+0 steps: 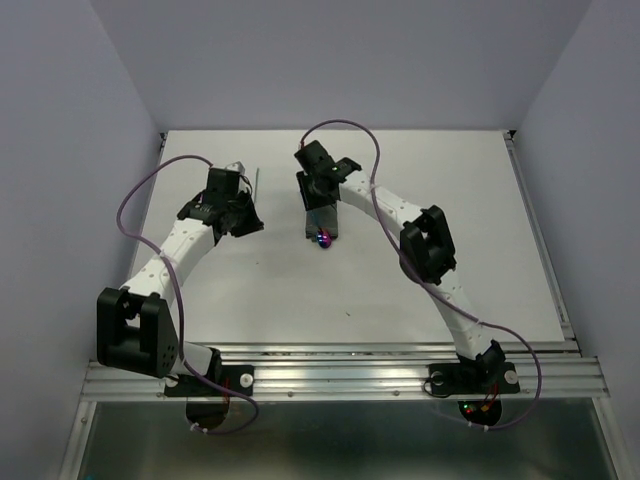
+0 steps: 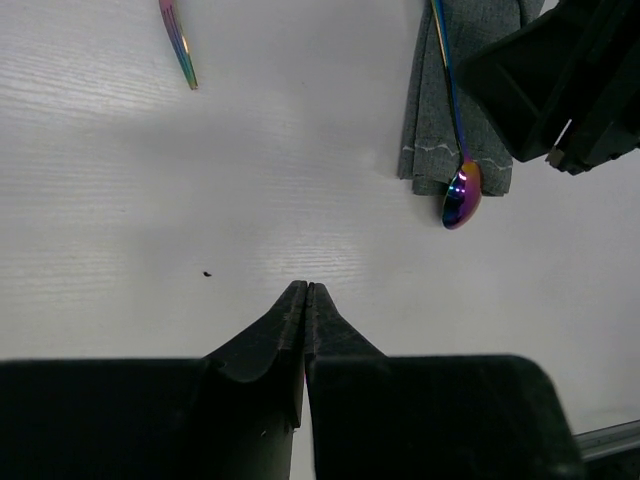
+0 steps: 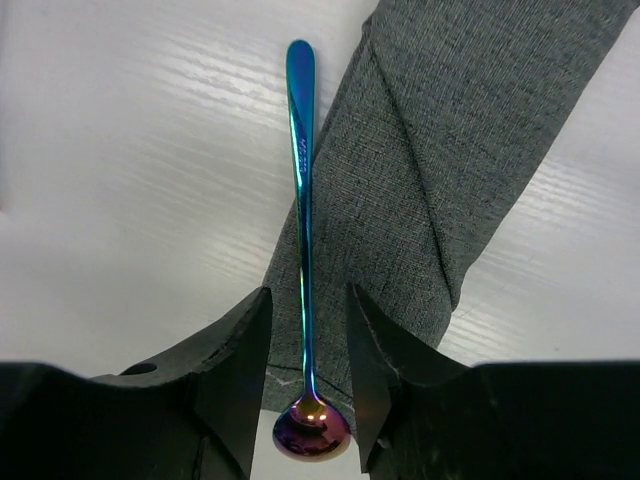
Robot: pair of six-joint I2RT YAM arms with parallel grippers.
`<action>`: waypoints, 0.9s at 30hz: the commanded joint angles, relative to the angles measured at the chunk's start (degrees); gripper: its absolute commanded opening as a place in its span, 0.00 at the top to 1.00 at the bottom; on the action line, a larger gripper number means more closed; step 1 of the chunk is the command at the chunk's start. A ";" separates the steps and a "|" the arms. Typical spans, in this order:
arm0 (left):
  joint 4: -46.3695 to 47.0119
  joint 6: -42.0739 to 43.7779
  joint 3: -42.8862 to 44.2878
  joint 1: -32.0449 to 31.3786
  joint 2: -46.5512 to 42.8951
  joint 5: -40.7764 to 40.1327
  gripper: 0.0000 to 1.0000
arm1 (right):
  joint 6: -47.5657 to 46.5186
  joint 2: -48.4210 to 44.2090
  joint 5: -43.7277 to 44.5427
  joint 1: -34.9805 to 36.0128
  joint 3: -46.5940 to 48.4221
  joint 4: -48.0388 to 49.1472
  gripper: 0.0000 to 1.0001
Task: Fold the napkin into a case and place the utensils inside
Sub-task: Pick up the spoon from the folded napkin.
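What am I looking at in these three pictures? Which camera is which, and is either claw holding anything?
You are looking at two robot arms bolted to the near edge of a white table. The overhead picture is taken from above and behind them. The other two come from a camera on each wrist, so the black prongs at the bottom of each are that arm's own fingers.

The folded napkin lies on the table. The spoon lies along it, with its bowl sticking out past the end. A second utensil lies apart on the bare table.

The left gripper is shut and empty. The right gripper is open, with one finger on each side of the spoon's handle, not pinching it.
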 commanded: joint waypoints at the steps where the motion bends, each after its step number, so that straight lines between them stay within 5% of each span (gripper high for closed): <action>1: 0.53 -0.12 -1.38 0.55 -1.88 1.02 0.87 | -1.68 1.80 -0.11 -0.46 1.87 -1.76 0.60; 9: 0.71 -0.30 -2.62 0.55 -1.97 1.55 0.87 | -0.71 3.30 -1.16 -0.46 -0.59 -0.27 0.73; 22: 1.76 -0.47 -4.63 0.55 -2.32 1.98 0.87 | -0.36 2.51 -2.84 0.59 -2.17 -0.09 0.71; 27: 2.02 -0.73 -5.60 0.55 -3.19 2.25 0.87 | 0.87 -0.91 -1.61 0.59 -4.45 1.66 0.96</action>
